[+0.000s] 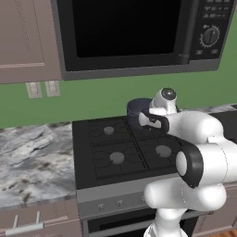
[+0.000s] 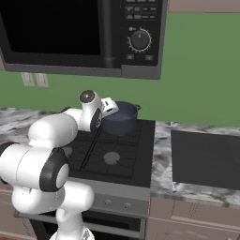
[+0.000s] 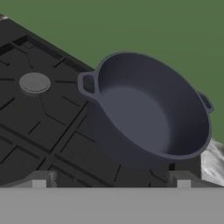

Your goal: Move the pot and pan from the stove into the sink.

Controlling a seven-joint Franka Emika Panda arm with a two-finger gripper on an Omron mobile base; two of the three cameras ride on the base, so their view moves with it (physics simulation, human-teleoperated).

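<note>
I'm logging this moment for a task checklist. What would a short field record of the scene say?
pot: empty, on the stove's back burner nearest the sink
gripper: open, short of the pot, holding nothing
sink: dark basin in the counter beside the stove
microwave: mounted above the stove
step: pot not yet grasped

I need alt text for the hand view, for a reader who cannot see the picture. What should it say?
An empty dark blue-grey pot with two small loop handles sits at the back right of a black stove, close in front of the camera. A grey burner cap lies to its left, a green wall behind.
</note>
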